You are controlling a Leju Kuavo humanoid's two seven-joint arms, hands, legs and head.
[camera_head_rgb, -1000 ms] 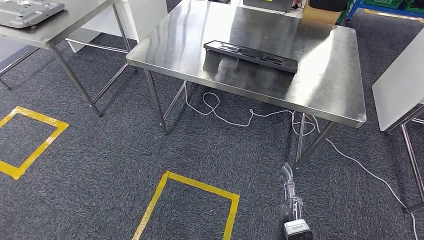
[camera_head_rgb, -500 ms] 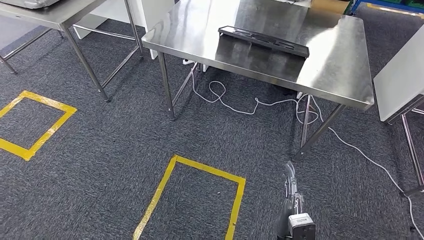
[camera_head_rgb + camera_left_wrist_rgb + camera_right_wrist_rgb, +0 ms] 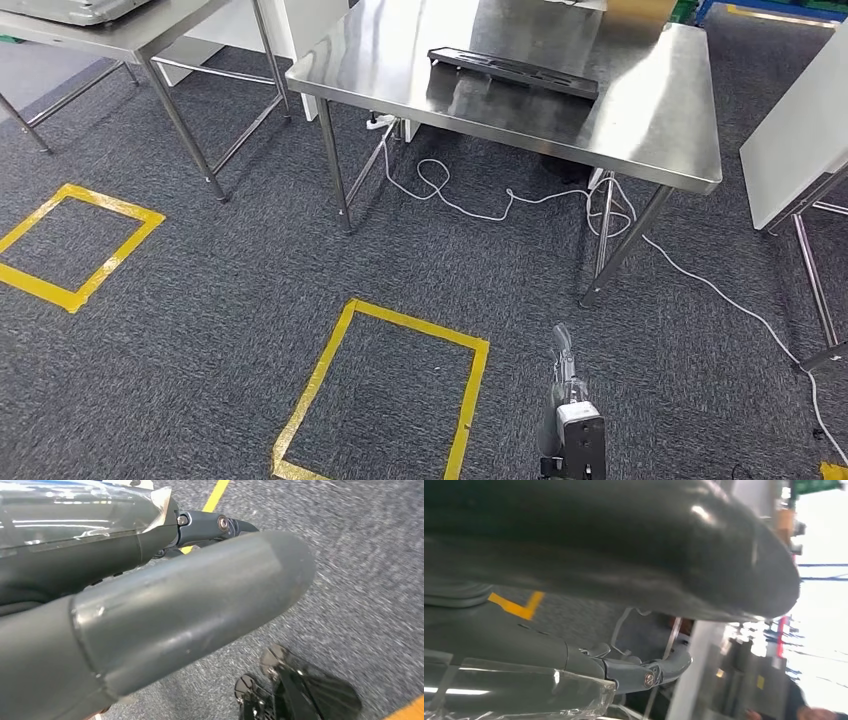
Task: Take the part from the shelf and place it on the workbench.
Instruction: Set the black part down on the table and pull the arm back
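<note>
Both robot hands hold nothing: head view shows the part on the workbench, wrist views carpet.

Right hand low, fingers extended.

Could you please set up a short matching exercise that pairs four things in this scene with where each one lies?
Things:
1. black part
2. white cable
3. yellow tape square
4. right hand

Places:
A. on the carpet under the steel table
B. hanging low above the carpet, beside the tape square
C. on top of the steel table
D. stuck flat to the carpet

Pairs: 1-C, 2-A, 3-D, 4-B
</note>
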